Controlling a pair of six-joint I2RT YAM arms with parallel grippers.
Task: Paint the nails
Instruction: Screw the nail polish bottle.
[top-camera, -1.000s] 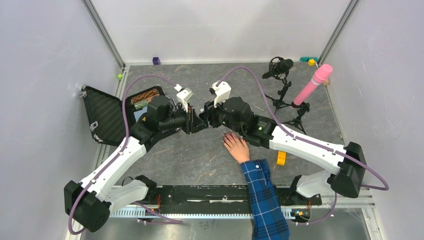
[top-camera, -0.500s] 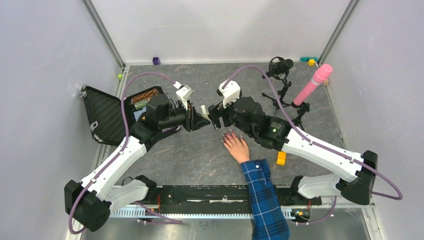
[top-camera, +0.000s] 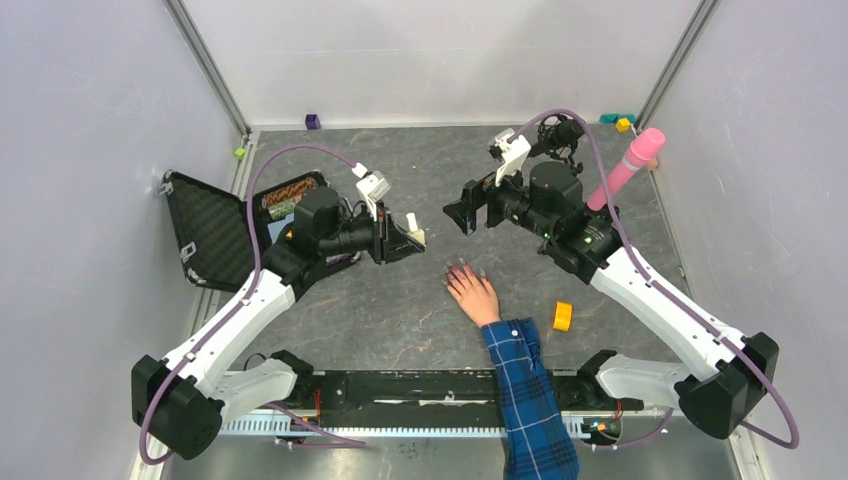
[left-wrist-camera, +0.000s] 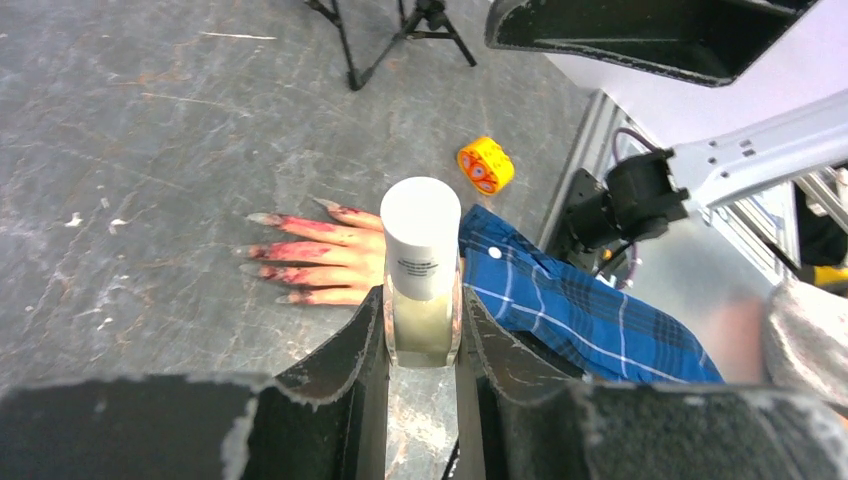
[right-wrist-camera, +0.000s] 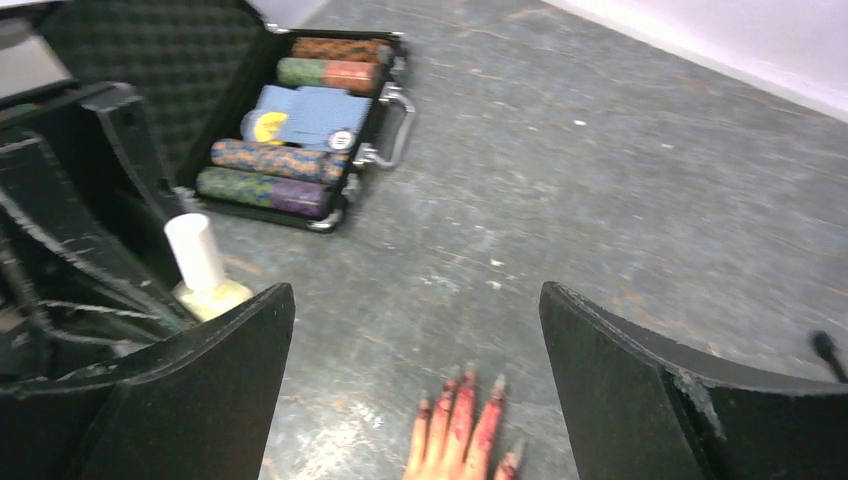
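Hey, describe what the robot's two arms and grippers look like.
The left arm and right arm have white links joined by bulky black joints. A purple cable loops along each from wrist to base. A small white camera block sits on each wrist. The left gripper and right gripper have two black, wedge-shaped fingers with scuffed edges.

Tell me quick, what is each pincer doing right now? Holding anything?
Left pincer: closed on the small white-capped bottle.
Right pincer: open, holding nothing.
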